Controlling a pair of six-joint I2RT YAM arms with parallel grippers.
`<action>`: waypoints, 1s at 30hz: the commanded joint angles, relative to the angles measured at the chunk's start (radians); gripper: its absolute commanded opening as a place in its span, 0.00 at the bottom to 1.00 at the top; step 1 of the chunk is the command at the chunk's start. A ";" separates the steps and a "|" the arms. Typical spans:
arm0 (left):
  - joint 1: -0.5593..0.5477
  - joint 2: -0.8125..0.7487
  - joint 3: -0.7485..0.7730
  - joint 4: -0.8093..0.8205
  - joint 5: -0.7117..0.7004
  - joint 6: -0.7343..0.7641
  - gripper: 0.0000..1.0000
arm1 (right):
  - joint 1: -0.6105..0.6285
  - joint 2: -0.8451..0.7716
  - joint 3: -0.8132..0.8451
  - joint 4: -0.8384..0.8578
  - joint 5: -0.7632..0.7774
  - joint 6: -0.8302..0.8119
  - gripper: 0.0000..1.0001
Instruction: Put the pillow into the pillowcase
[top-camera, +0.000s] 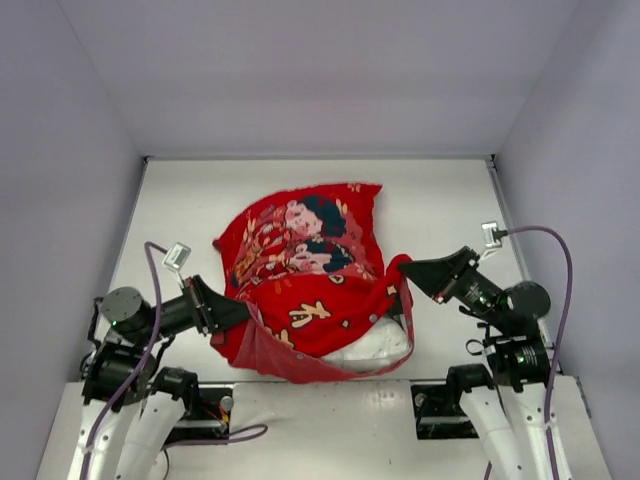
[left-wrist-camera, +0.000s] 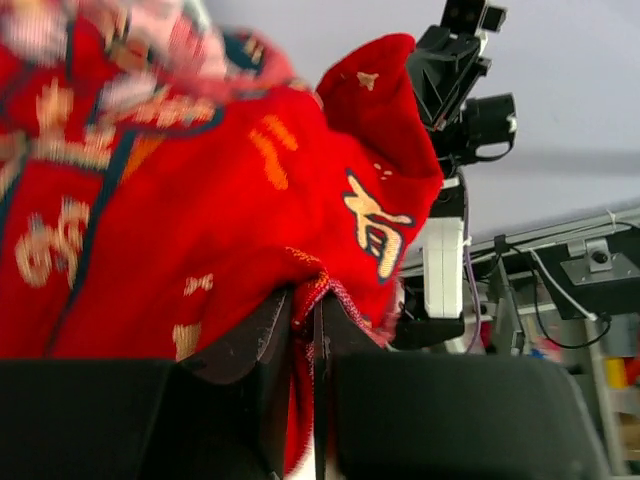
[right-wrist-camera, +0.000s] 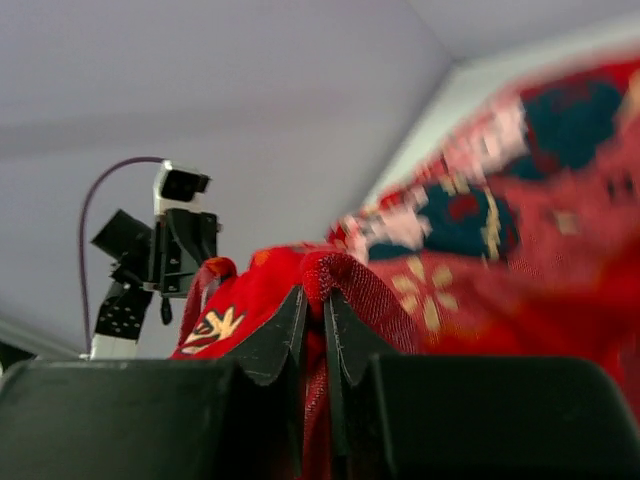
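The red pillowcase (top-camera: 300, 275) lay bulging in the middle of the tabletop (top-camera: 190, 195), its open mouth turned to the near edge, where a strip of the white pillow (top-camera: 375, 347) showed inside. The left tool (top-camera: 243, 312) was clamped on the mouth's left end and the right tool (top-camera: 403, 268) on its right end, each pinching a fold of red cloth between fingers drawn almost together. Between the two grips the lower hem (top-camera: 330, 372) sagged in a loop along the pillow's near side. The printed figures (top-camera: 310, 235) faced up, toward the tabletop's far edge.
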 joint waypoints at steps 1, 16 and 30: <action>0.002 0.032 -0.023 0.046 0.015 -0.057 0.00 | 0.002 0.021 -0.022 -0.399 0.082 -0.105 0.00; -0.239 0.613 0.348 -0.260 -0.619 0.501 0.67 | 0.005 0.665 0.288 -0.467 0.451 -0.447 0.97; -0.194 1.075 0.635 -0.294 -0.773 0.687 0.67 | 0.154 1.277 0.779 -0.411 0.287 -0.582 0.98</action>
